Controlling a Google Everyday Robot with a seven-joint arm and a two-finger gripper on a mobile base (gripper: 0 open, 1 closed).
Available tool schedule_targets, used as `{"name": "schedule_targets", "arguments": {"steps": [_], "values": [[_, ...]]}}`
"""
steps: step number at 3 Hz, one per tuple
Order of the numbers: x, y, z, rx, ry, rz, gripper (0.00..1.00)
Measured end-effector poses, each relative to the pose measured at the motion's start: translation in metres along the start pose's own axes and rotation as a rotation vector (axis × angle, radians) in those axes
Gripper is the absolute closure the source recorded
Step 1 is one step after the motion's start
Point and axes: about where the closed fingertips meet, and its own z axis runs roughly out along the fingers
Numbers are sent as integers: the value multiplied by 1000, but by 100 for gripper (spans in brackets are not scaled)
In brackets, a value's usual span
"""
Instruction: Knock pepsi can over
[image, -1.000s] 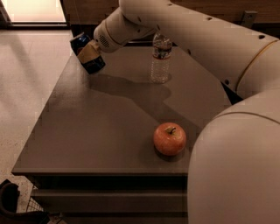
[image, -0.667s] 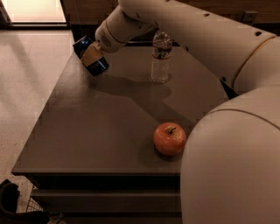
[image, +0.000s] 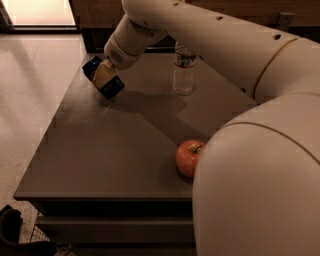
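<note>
Item: grey tabletop (image: 100, 150), seen from above and in front, dim warm light. Gripper (image: 103, 75): at the far left corner of the table, on the end of the white arm (image: 210, 35) that reaches in from the upper right; its tan tip lies across the middle of the pepsi can, and it is clamped on the can. Pepsi can (image: 113, 88): dark blue, tilted, its long axis running from upper left to lower right, blue showing on both sides of the tan tip; lower end down at the table surface near the left edge, contact with the surface uncertain. Water bottle (image: 183, 72): clear plastic, upright, at the far middle of the table, well apart from the can to its right. Apple (image: 188, 157): red, near the front right of the table, partly covered by the robot's white body (image: 260, 200) in the foreground. Arm shadow falls on the table between can and bottle. Pale speckled floor (image: 30, 100) to the left.
</note>
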Motion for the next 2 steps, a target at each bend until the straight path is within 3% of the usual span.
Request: {"name": "schedule_targets", "arguments": {"steps": [1,2], "values": [[7,13,25,-55,59,-15,100],[6,14,29,-69,68,-18,100]]}}
